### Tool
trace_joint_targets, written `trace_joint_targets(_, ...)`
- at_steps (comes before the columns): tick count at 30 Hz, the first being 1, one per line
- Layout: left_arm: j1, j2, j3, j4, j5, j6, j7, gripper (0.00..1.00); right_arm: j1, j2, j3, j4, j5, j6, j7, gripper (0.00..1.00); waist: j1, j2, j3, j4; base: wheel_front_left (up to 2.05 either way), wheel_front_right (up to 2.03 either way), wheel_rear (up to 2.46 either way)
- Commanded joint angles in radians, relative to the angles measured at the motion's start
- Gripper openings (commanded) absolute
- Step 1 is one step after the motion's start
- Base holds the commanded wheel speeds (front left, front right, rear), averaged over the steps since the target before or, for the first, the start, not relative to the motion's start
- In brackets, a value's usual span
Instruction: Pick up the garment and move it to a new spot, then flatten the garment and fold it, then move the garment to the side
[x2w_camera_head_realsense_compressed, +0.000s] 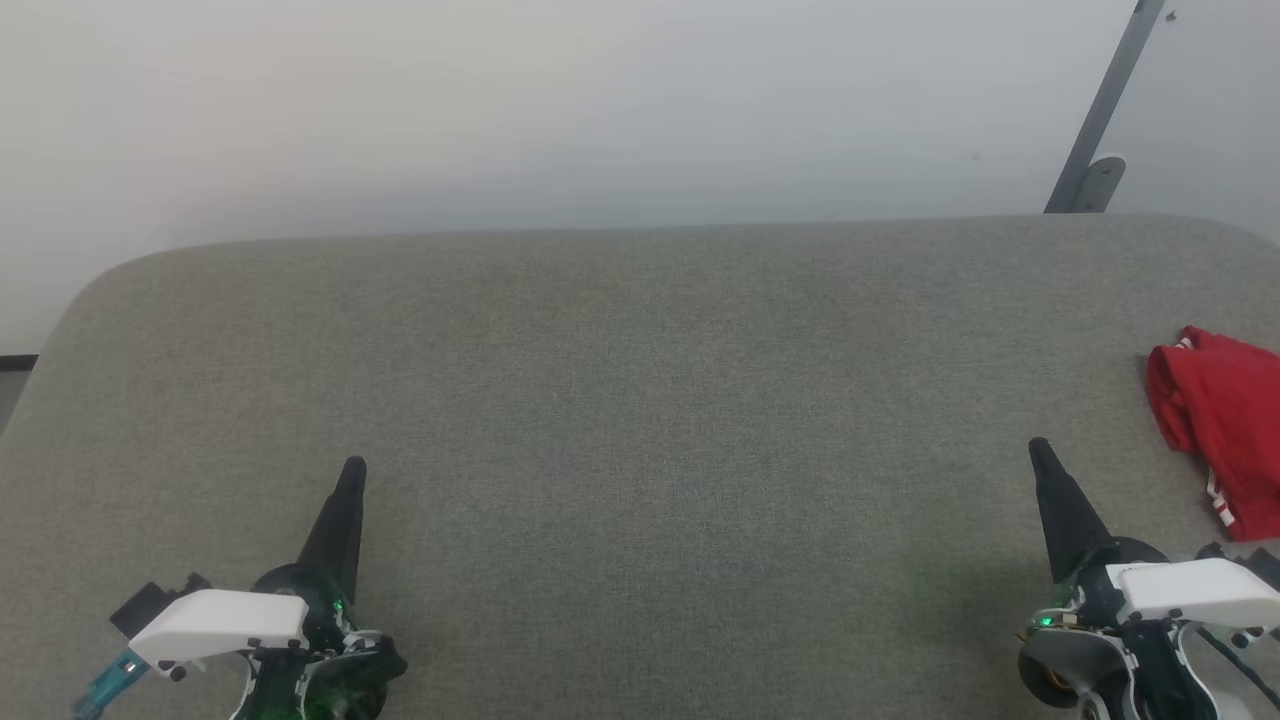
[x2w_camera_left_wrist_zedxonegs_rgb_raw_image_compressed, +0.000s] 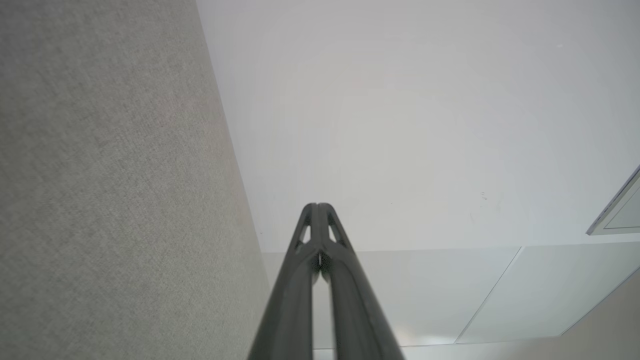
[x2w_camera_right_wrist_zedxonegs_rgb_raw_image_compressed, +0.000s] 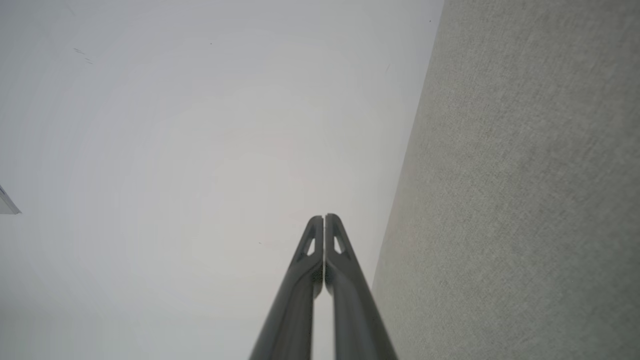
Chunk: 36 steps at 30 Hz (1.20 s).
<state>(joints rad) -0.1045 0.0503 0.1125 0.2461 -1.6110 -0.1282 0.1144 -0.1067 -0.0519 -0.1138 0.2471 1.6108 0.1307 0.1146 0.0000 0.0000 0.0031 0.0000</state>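
Observation:
The garment (x2w_camera_head_realsense_compressed: 1220, 425), red with a bit of red-white striped trim, lies folded at the right edge of the grey fabric table (x2w_camera_head_realsense_compressed: 640, 400), partly cut off by the head view's border. My right gripper (x2w_camera_head_realsense_compressed: 1038, 447) is shut and empty, low at the right, a short way left of and nearer than the garment. At the lower left my left gripper (x2w_camera_head_realsense_compressed: 354, 465) is also shut with nothing in it. Both wrist views look along closed fingers, the left gripper (x2w_camera_left_wrist_zedxonegs_rgb_raw_image_compressed: 317, 205) and the right gripper (x2w_camera_right_wrist_zedxonegs_rgb_raw_image_compressed: 324, 216), past the table edge toward a pale wall.
A grey metal bracket (x2w_camera_head_realsense_compressed: 1095, 150) leans against the white wall (x2w_camera_head_realsense_compressed: 560, 110) behind the table's far right corner. The table's far edge is rounded at the left corner (x2w_camera_head_realsense_compressed: 100, 290). A pale wall shows beside the table (x2w_camera_left_wrist_zedxonegs_rgb_raw_image_compressed: 450, 290) in the left wrist view.

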Motion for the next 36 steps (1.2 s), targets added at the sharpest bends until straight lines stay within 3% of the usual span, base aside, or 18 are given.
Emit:
trace_joint_targets(1, -0.01, -0.003, 0.003, -0.001, -0.004, -0.005, 0.003, 0.0, -0.005, 0.003, 0.0, -0.005, 0.004, 0.0, 0.002, 0.0, 0.0, 0.0, 0.0, 0.0, 0.0, 0.0, 0.0)
trace_joint_targets(36, -0.01, -0.003, 0.003, -0.001, -0.004, -0.005, 0.003, 0.0, -0.005, 0.003, 0.0, -0.005, 0.004, 0.0, 0.002, 0.0, 0.0, 0.0, 0.0, 0.0, 0.0, 0.0, 0.0)
